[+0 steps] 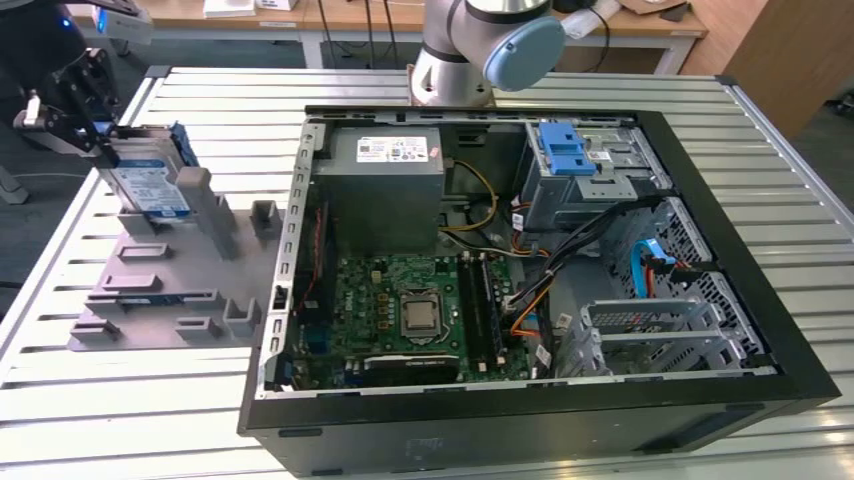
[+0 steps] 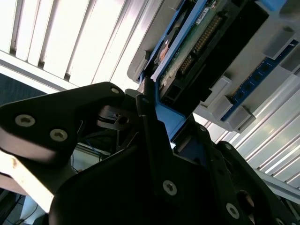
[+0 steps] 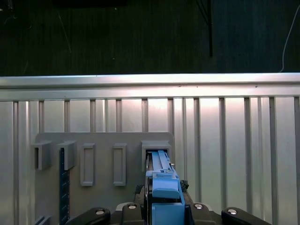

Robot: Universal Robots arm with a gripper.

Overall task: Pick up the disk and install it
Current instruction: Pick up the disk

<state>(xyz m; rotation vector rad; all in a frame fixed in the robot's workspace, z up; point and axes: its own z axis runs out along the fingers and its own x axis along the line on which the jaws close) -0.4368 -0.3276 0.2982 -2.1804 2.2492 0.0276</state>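
Your gripper is way over on the exterior view's left, above the grey holder plate that sits on the slatted metal desk, well apart from the open computer case.

The fingers look clenched on the disk. In the second wrist view you can see its blue edge frame pinched between them, with a black finger pressed against each side. You've got it by one end, and the rest of the disk sticks out away from the gripper.

The disk stands on edge, leaning a bit, at the far left corner of the holder plate, just beside a grey post. In the first wrist view its far end sits right at the mouth of a slot in the plate. I can't tell if it's still seated there or already lifted a little.

Looks-wise it's a flat silver body with a white-and-blue label on the face toward the exterior camera and blue plastic along the edges. The second wrist view shows the other face, which has a green circuit board and a row of connector pins.
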